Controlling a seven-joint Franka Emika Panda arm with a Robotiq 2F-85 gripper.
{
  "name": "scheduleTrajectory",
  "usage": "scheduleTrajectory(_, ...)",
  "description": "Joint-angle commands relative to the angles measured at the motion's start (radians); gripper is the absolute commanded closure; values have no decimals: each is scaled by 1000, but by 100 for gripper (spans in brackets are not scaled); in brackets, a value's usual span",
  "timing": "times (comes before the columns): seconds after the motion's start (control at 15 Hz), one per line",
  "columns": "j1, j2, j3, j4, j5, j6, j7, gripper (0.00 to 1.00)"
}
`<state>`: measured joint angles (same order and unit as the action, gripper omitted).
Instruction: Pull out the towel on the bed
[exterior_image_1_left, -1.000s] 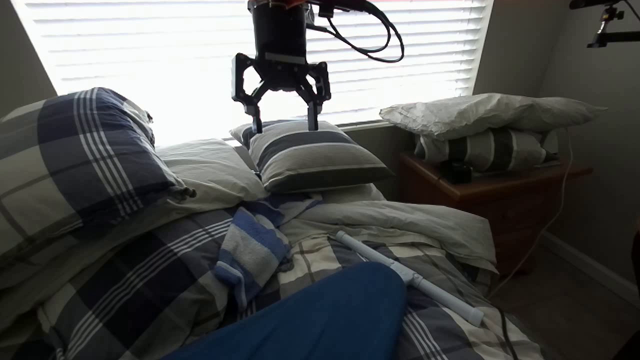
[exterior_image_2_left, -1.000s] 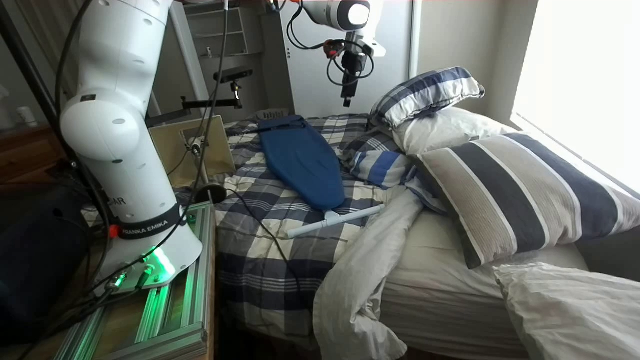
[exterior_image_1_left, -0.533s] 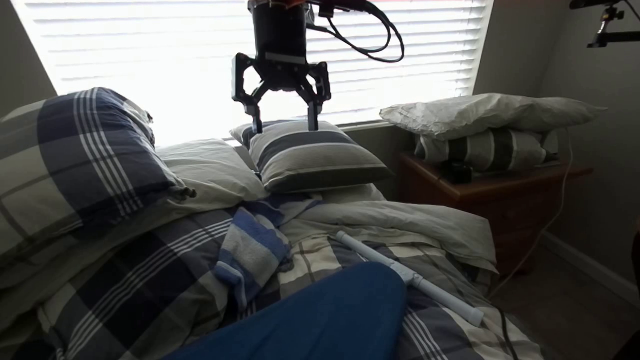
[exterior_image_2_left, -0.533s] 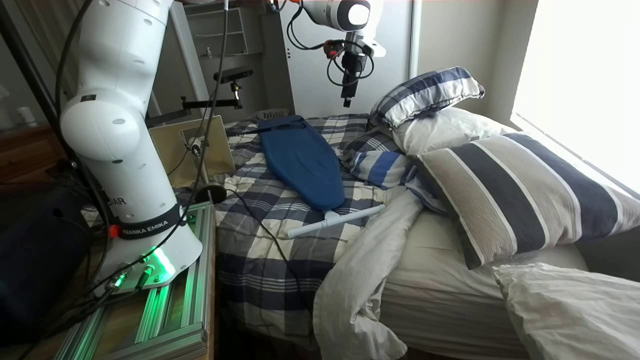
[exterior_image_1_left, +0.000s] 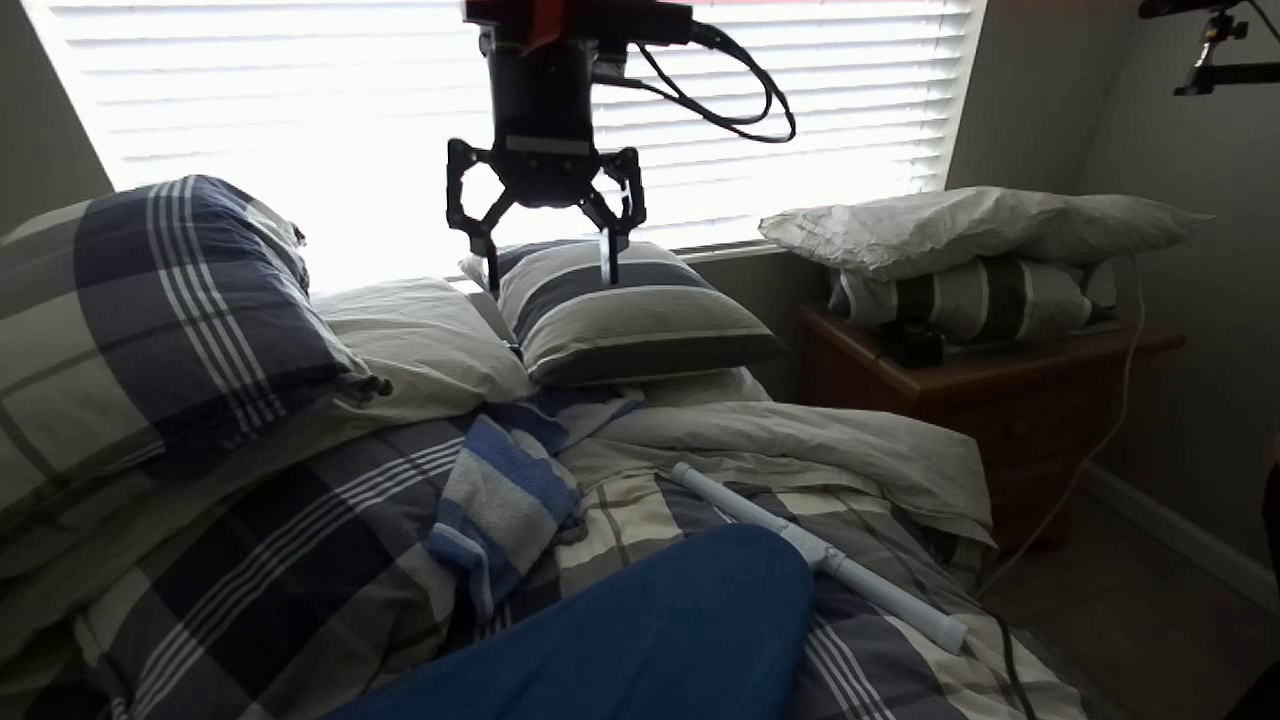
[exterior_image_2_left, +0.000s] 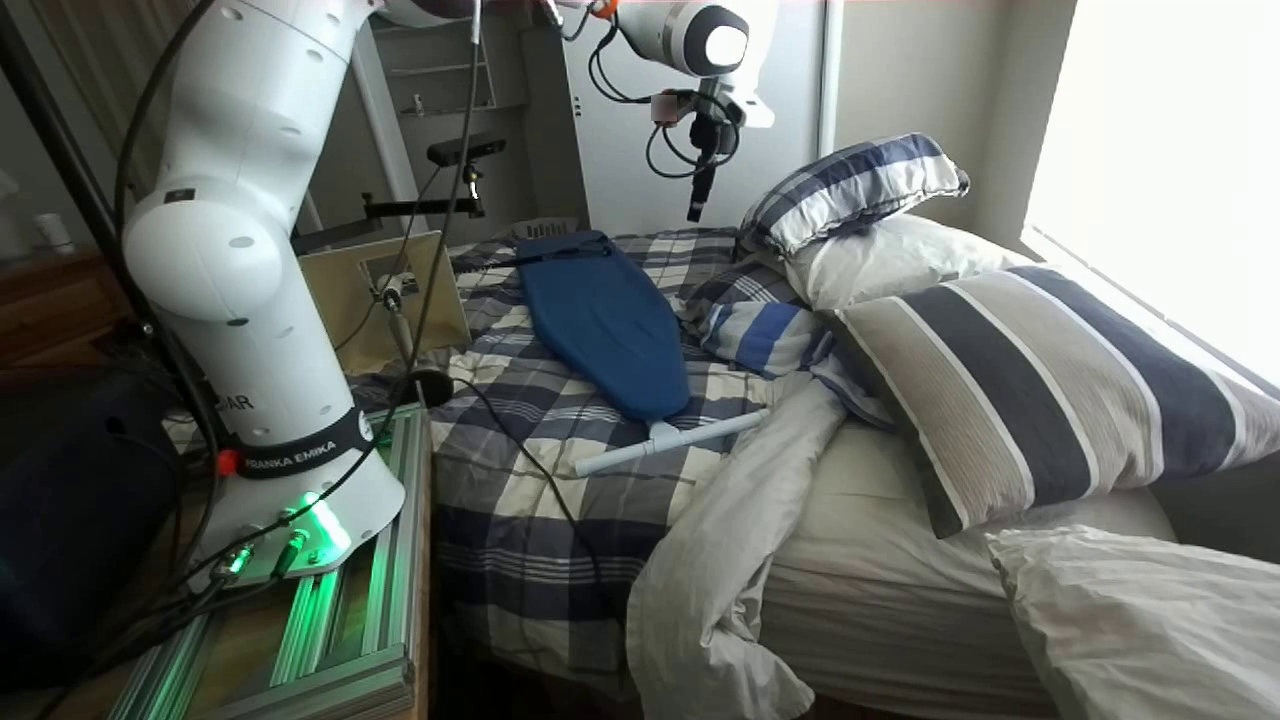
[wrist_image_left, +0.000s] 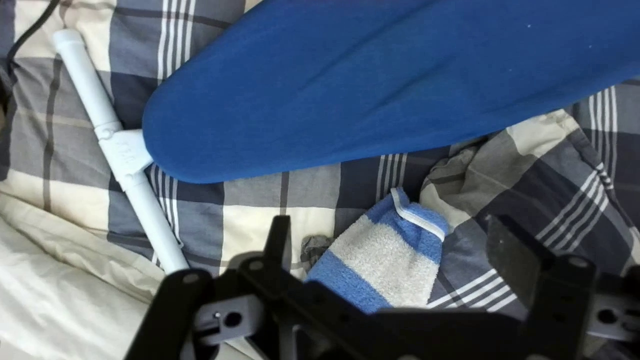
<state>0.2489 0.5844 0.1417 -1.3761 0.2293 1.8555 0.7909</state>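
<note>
Lower than half a second ago, and shifted slightly left in an exterior view, the black Robotiq gripper (exterior_image_1_left: 551, 278) hangs well above the bed (exterior_image_2_left: 880, 560), pointing down. With it, the white Panda arm (exterior_image_2_left: 240, 150) leans a little further forward than it did. From where I stand the two fingers (exterior_image_1_left: 610, 262) are spread wide apart, set against the bright window blinds (exterior_image_1_left: 860, 140) and the striped pillow (exterior_image_1_left: 650, 310).

The blue-and-white striped terry towel (exterior_image_1_left: 505, 480) lies just as it lay, bunched on the rumpled navy plaid comforter (exterior_image_2_left: 500, 540), below the gripper and apart from it. Looking down from the wrist, I see its hemmed corner in the gap between the fingers, while the gripper's own body covers part of the rest. That corner sits near the long edge of a blue ironing board (wrist_image_left: 375, 85), a strip of plaid showing between them; the board's white T-shaped end bar (wrist_image_left: 125, 152) lies over the comforter too. The towel's other end runs toward the striped pillow, and whether it carries on underneath I cannot tell. Close by, a plaid pillow (exterior_image_2_left: 860, 190) rests on a white pillow (exterior_image_2_left: 900, 260). Beyond the bed, a wooden nightstand (exterior_image_1_left: 1000, 395) holds stacked bedding (exterior_image_1_left: 975, 300).
</note>
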Motion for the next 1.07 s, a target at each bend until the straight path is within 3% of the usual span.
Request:
scheduleTrajectory(0.0,39,163,-26,179,43,-12,187,0)
scheduleTrajectory(0.4,75,403,-39,421,33,-34,473,0)
scheduleTrajectory(0.6,91,510,-35,554,-7,-17,457,0)
scheduleTrajectory(1.0,131,684,-113,784,-109,-84,472,0)
